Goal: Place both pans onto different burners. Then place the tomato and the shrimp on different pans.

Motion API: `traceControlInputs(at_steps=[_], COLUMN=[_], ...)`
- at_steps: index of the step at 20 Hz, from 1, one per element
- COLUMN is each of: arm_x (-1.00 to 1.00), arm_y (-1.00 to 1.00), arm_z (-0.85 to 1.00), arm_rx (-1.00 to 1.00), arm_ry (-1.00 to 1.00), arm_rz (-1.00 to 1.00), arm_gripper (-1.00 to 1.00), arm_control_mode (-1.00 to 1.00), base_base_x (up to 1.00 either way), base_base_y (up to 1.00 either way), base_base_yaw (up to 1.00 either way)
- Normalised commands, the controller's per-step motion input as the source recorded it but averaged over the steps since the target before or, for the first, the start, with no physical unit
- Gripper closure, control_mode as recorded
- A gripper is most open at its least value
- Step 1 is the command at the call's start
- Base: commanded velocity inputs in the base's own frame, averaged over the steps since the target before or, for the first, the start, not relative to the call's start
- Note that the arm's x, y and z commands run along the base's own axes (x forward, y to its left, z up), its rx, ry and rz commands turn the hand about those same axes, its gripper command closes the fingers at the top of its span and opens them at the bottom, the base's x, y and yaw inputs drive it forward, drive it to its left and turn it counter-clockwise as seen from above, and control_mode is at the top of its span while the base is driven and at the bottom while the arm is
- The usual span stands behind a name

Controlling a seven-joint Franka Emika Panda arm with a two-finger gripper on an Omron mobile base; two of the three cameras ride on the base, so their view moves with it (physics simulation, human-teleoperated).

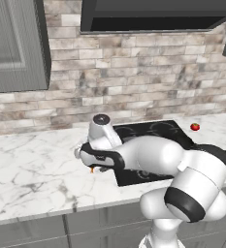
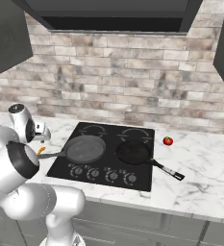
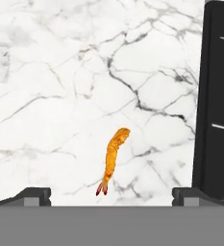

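Note:
A small curved orange shrimp [image 3: 112,158] lies on the white marble counter [image 3: 60,96] just left of the black cooktop [image 3: 219,96]. My gripper [image 3: 111,194] hangs open straight above it, one fingertip on each side and nothing between them. In the right base view the shrimp [image 2: 40,151] peeks out beside my hand. The dark grey skillet [image 2: 86,148] rests on the front left burner and the blacker long-handled pan [image 2: 132,152] on the front right one. Both rear burners [image 2: 93,129] are bare. The red tomato [image 2: 168,141] sits on the counter right of the cooktop.
The skillet's handle [image 2: 51,154] points left toward the shrimp. Knobs [image 2: 104,175] line the cooktop's front edge. A brick wall and range hood [image 2: 113,17] stand behind. In the left base view my arm covers most of the cooktop [image 1: 153,128]; the tomato [image 1: 195,127] shows beyond it.

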Motion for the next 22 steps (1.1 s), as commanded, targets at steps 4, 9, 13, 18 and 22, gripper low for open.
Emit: traceControlInputs(at_steps=[4, 9, 13, 18, 22], arm_x=[0.00, 0.01, 0.05, 0.01, 0.01], arm_y=[0.00, 0.00, 0.00, 0.00, 0.00], arm_z=[-0.15, -0.12, -0.08, -0.16, -0.13], arm_rx=[0.00, 0.00, 0.00, 0.01, 0.00], arm_ry=[-0.01, -0.01, -0.04, -0.02, -0.02], arm_rz=[0.00, -0.01, 0.00, -0.01, -0.01], arm_gripper=[-1.00, -1.00, -1.00, -1.00, -1.00], arm_control_mode=[-1.00, -1.00, -1.00, -1.00, -1.00], base_base_x=[0.00, 0.00, 0.00, 0.00, 0.00], base_base_y=[0.00, 0.00, 0.00, 0.00, 0.00], base_base_yaw=[0.00, 0.00, 0.00, 0.00, 0.00])
